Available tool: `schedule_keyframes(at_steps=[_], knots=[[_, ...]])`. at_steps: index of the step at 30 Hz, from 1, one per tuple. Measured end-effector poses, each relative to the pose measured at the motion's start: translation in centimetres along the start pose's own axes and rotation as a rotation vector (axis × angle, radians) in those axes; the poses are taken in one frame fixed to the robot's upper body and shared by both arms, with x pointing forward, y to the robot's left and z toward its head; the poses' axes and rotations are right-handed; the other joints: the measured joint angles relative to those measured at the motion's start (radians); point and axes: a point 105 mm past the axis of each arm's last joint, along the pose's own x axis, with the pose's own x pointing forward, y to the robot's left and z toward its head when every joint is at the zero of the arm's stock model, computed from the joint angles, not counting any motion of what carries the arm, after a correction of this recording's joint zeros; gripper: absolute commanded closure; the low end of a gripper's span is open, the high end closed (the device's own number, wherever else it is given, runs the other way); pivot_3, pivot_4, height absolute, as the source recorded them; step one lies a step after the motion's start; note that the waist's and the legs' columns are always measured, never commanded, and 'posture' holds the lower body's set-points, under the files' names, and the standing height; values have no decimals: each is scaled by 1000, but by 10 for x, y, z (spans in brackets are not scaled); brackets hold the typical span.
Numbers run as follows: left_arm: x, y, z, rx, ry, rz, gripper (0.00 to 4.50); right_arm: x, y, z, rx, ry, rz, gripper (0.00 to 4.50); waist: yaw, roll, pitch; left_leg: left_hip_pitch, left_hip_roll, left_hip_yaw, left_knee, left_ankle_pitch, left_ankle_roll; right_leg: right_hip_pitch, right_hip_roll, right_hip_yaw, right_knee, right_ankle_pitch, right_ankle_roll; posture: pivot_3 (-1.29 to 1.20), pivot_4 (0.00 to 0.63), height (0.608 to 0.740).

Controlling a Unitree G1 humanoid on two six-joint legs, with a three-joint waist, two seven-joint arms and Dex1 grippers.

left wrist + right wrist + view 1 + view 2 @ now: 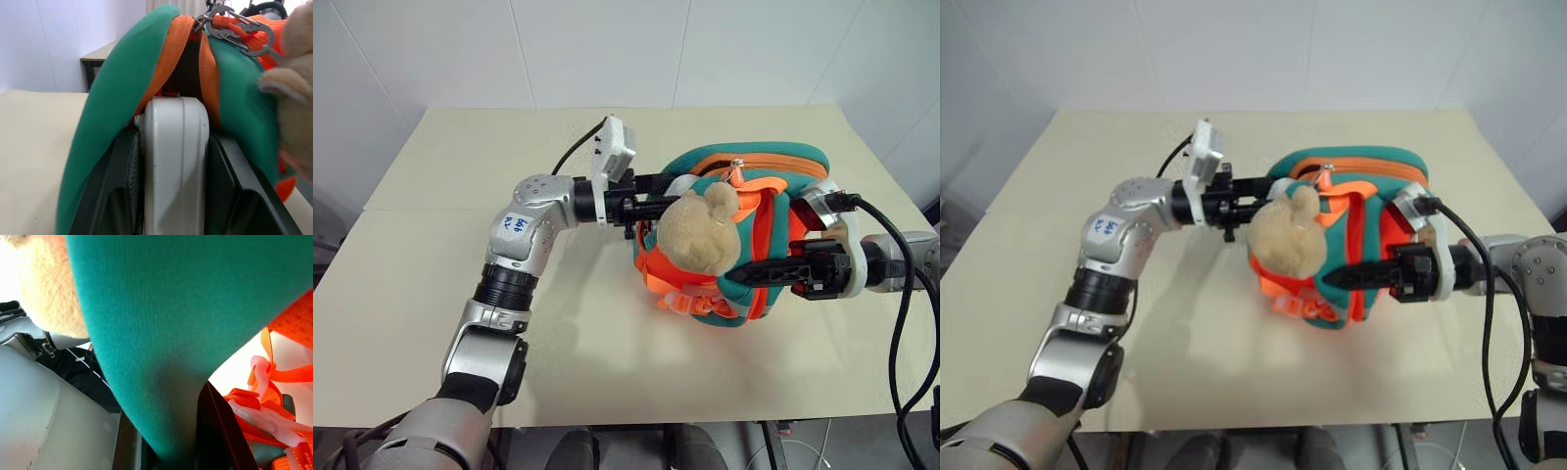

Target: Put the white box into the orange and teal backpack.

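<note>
The orange and teal backpack [759, 164] lies on the table with its tan plush toy [700, 231] facing me. My left gripper [652, 208] reaches in from the left, level, partly open around the white box [173, 161]. The box sits edge-on between the black fingers [120, 196]. Its far end is at the backpack's orange-lined zipper opening [188, 73], between the teal lips. My right gripper [751, 276] comes from the right and is shut on the backpack's teal fabric [146, 333] at the near side. Most of the box is hidden in the head views.
The beige table [460, 157] has free surface to the left, behind and in front of the backpack. A metal carabiner [234, 29] hangs at the zipper end. A black cable [901, 294] trails from my right wrist at the table's right edge. White walls stand behind.
</note>
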Motion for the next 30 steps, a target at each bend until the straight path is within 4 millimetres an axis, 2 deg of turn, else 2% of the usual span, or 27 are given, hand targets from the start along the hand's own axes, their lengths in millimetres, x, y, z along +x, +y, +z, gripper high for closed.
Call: schedule_keyframes(at_steps=[3, 5, 9, 12, 17, 21, 26, 30], knots=[[7, 0, -13, -3, 63, 3, 1735, 2, 2, -1, -6, 7, 11, 3915, 0, 0, 0, 0, 0, 0, 0, 0, 0, 0, 0, 0, 0, 0, 0, 0, 150, 740], [8, -1, -14, 10, 70, 1, 1122, 3, 2, -1, -6, 9, 12, 3915, 0, 0, 0, 0, 0, 0, 0, 0, 0, 0, 0, 0, -1, 0, 0, 0, 150, 740], [-7, 1, -13, 38, 106, 17, 34, 4, 1, -2, -2, 9, 9, 3915, -10, 0, 0, 1, 1, 2, -1, 0, 0, -1, 1, 3, 0, 0, 0, 0, 150, 740], [-29, -3, -1, 47, 104, -2, 34, 4, 1, -2, -2, 8, 6, 3915, -15, 0, 0, 1, 1, 2, -1, 0, 0, -2, 1, 3, 0, 0, 0, 0, 150, 740], [-74, -21, 30, 87, 71, -78, 34, 5, -1, -1, -7, -2, 9, 3915, -21, 0, 0, 1, 1, 3, -1, 0, 0, -1, 1, 3, 0, 0, 0, 0, 150, 740], [-106, -27, 27, 61, 138, -71, 34, 8, -4, -1, -8, -7, 14, 3915, -26, 0, 0, 2, 1, 3, -1, 0, 0, -1, 1, 4, 1, 0, 0, 0, 150, 740], [-112, -43, 42, 20, 111, -125, 34, 9, -5, 0, -13, -5, 14, 3915, -25, 0, 0, 2, 1, 3, -1, -2, 3, -1, 1, 5, 0, 1, 0, 0, 150, 740], [-91, -61, 51, 40, 23, -194, 34, 11, -6, 1, -23, -9, 18, 3915, -25, 0, 0, 2, 1, 4, -1, -1, 2, -1, 1, 6, 0, 1, 1, 0, 150, 740]])
